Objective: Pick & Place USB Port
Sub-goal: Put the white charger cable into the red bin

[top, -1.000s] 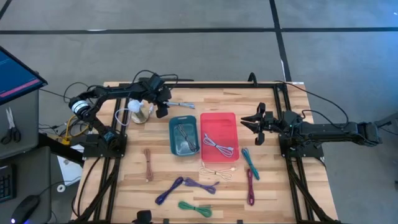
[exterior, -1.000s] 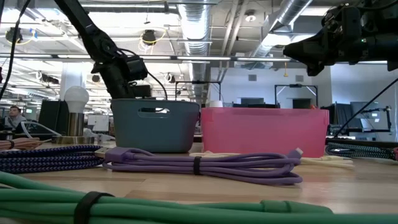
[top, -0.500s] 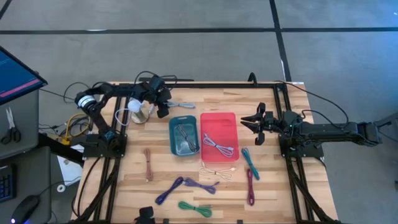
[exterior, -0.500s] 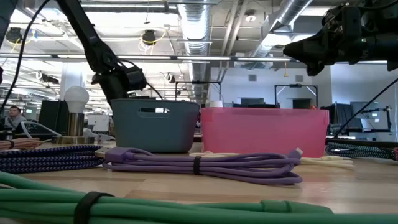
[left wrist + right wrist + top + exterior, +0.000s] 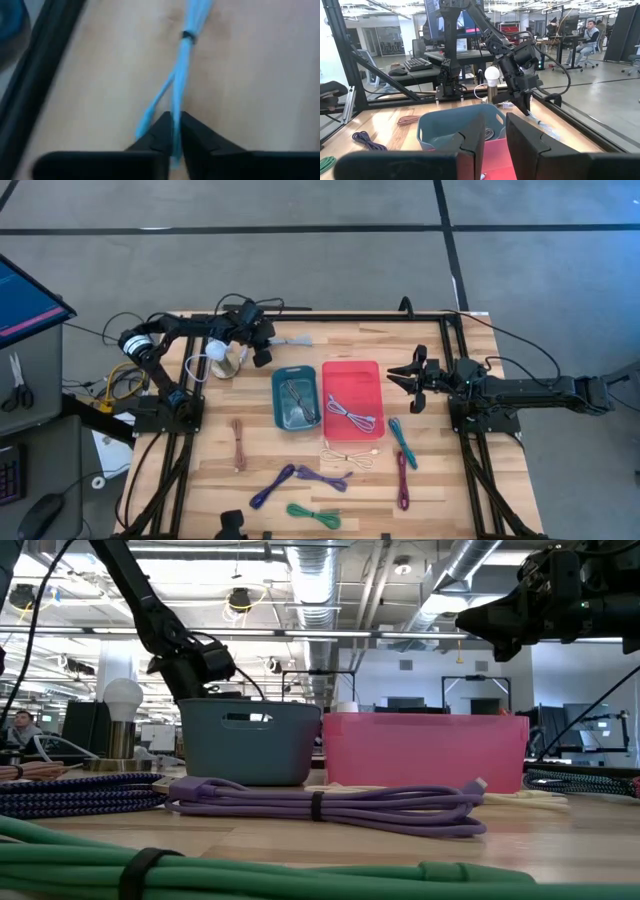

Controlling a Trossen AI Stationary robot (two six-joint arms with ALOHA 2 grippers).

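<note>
Left tool [image 5: 262, 345] shifted, clenched on light-blue cable [image 5: 181, 65]; lamp [image 5: 218, 352] beside.

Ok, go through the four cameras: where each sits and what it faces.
High: overhead, straight down on the table and both arms.
Low: at tabletop height, facing the teal bin and pink bin; both arms overhead.
Left wrist: past the left gripper, shut on the light blue cable.
Right wrist: over the right gripper, toward the teal bin, which high and low also show.
</note>
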